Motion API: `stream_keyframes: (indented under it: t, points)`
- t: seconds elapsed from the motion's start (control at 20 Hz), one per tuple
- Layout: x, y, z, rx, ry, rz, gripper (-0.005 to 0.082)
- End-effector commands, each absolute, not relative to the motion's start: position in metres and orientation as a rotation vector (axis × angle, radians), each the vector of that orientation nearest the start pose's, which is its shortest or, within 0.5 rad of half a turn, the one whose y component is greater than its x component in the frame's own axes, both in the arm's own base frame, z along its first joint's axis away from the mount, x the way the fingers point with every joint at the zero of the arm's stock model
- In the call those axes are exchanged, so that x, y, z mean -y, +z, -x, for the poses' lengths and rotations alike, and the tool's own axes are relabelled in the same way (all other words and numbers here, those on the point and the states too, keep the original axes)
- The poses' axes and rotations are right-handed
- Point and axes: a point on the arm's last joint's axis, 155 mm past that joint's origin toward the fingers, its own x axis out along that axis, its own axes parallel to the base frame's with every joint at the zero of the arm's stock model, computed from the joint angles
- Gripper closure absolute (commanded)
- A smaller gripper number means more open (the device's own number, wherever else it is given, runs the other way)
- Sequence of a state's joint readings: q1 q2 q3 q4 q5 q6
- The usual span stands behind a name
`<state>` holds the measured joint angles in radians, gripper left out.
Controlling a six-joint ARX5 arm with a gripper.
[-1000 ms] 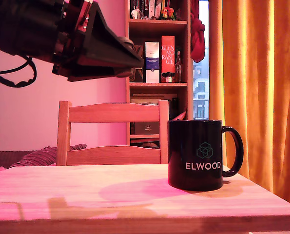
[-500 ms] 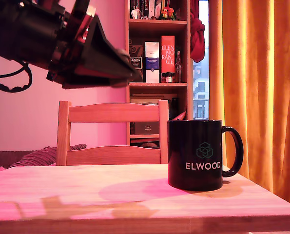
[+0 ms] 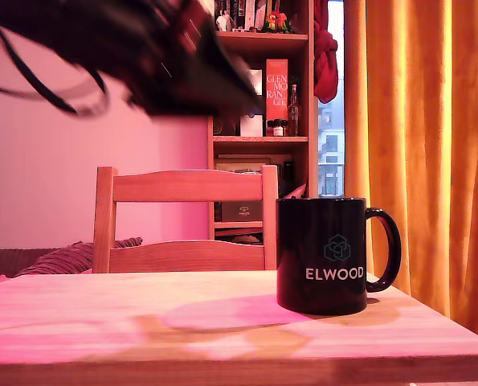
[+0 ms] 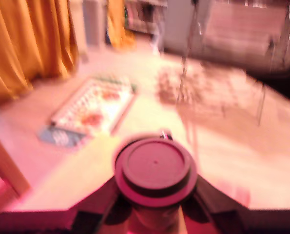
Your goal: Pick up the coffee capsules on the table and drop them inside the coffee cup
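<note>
The fingers (image 4: 154, 204) clamp a round-topped coffee capsule (image 4: 154, 170) between them, seemingly dark though blur hides its colour, high above the desk (image 3: 222, 338), while the coffee cup (image 3: 323, 253) stands well below them.

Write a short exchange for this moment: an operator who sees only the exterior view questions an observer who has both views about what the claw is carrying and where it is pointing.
Operator: On my exterior view the claw is only a dark blur, high up. Is it holding anything?
Observer: Yes. The wrist view shows a capsule clamped between the two fingers, its round flat end facing the camera.
Operator: Does the wrist camera see the coffee cup?
Observer: No. Beyond the capsule it shows what looks like floor, with a patterned mat lying flat. The picture is blurred.
</note>
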<state>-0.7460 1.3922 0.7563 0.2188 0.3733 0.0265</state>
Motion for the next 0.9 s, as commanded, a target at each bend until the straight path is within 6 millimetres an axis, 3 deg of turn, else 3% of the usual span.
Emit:
stream_keyframes:
  t: [0.0,0.5,0.85]
  points:
    - [0.348,0.17,-0.269,-0.42,-1.125,-0.115,0.0642]
    - [0.388,0.154,-0.281,-0.546,-1.159,-0.153,0.0642]
    - [0.398,0.148,-0.281,-0.543,-1.175,-0.177,0.0642]
